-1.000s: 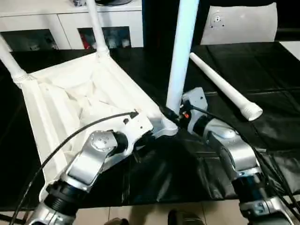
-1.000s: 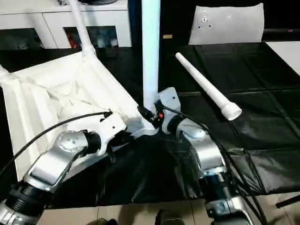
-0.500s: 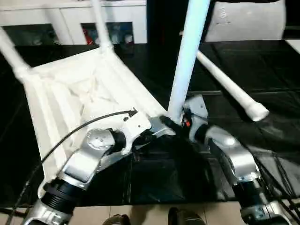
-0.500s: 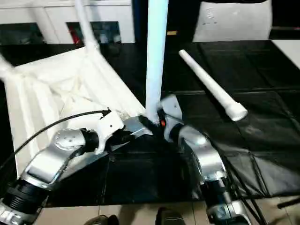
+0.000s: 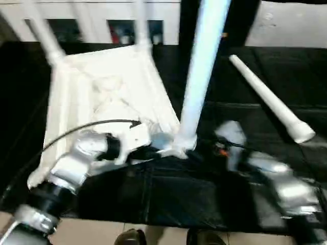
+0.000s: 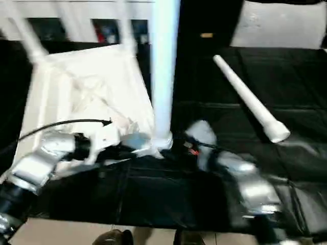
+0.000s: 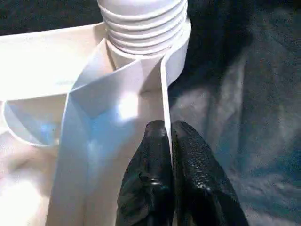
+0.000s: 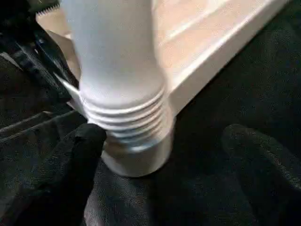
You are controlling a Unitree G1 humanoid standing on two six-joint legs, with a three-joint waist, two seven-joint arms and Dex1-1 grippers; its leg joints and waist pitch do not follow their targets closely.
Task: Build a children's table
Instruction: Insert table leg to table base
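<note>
One loose leg [image 5: 270, 99] lies unmarked beside the tabletop [image 5: 107, 97].

Tabletop: you have the white plastic rectangular tabletop [image 5: 102, 97] lying underside-up on the black cloth-covered work surface [image 5: 245, 168], to the left.
Standing legs: two white tapered tube legs [image 5: 43, 35] rise from its far corners; a third standing leg [image 5: 202, 76] rises from its near right corner socket [image 8: 136, 150].
Loose leg: the fourth white tube leg [image 5: 268, 99] lies on the cloth, right of the tabletop, well apart.
Cabinet: a white cabinet with glass doors [image 5: 92, 20] stands behind the tabletop.
Board: a flat white board [image 6: 278, 25] stands far right, behind the loose leg.
</note>
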